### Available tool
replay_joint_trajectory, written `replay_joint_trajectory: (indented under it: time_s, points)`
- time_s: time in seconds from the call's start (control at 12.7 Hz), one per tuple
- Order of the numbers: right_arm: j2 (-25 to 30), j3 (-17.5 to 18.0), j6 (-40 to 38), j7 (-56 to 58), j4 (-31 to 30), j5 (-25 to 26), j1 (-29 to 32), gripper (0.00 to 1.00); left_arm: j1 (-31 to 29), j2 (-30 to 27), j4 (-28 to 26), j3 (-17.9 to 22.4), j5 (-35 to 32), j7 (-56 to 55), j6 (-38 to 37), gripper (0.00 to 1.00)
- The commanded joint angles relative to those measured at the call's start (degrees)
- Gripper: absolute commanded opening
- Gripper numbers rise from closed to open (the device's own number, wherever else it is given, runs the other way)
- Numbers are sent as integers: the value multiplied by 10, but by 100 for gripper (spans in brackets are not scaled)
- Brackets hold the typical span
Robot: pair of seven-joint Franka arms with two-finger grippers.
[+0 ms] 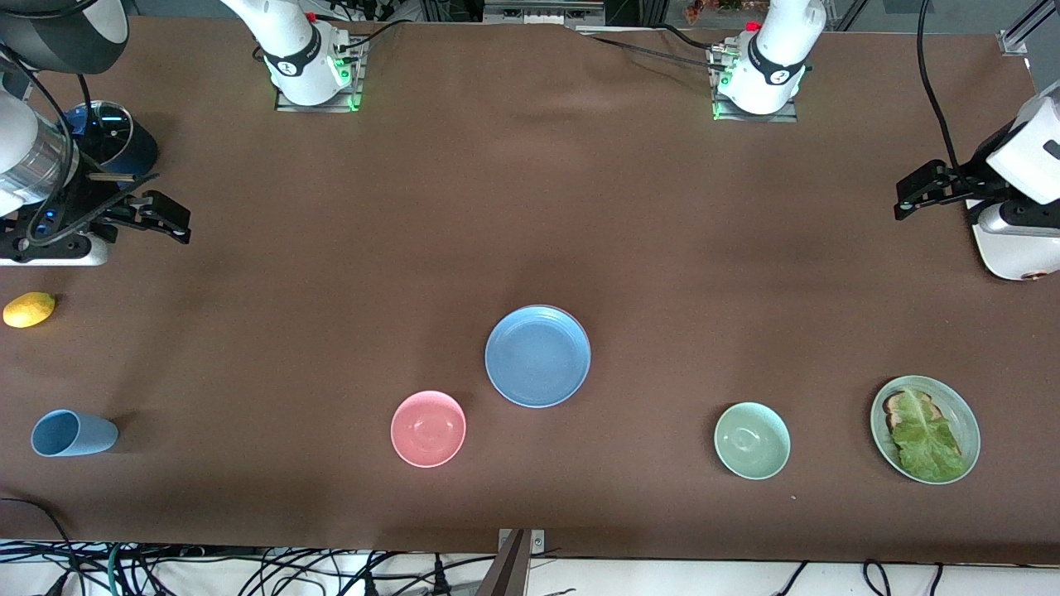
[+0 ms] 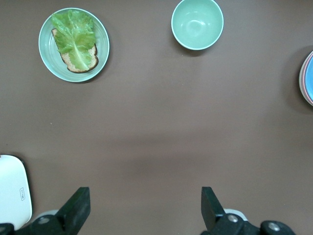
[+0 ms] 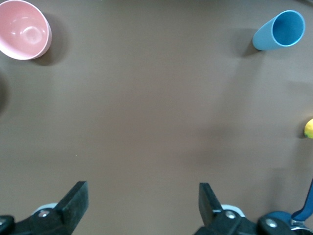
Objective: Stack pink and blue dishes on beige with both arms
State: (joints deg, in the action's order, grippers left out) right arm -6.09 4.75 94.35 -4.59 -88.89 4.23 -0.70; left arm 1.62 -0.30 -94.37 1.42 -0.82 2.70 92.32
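Both my left gripper and right gripper hung agape and empty at the table's ends, while the blue plate topped the centre stack, pink rim peeking, apparently finished.

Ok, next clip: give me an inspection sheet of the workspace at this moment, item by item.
Surface: brown table cover, wrinkled near the arm bases.
Job's things: blue plate tops a stack at mid-table; pink plate and beige plate show only as rim slivers beneath it.
Clutter: pink bowl and mint bowl nearer the front camera than the stack; green plate with bread and lettuce; blue cup on its side; yellow fruit.
Grippers: left pincer and right pincer both open, holding nothing, over bare table at their own ends.
Cables: black leads at the bases, more along the edge nearest the front camera.
Surroundings: nothing seen of note.
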Motion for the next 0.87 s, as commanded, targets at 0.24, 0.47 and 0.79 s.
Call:
replay_joint_trajectory:
  time_s: [0.24, 0.47, 0.79]
  points:
    - [-3, 6, -25, -1, 12, 6, 11, 100, 2, -6, -5, 3, 5, 1, 5, 100]
    - [-3, 6, -26, -9, 12, 3, 12, 100, 2, -6, -5, 2, 5, 1, 5, 100]
    - [-2, 7, -26, -34, 13, 2, 11, 100, 2, -6, -5, 3, 5, 1, 5, 100]
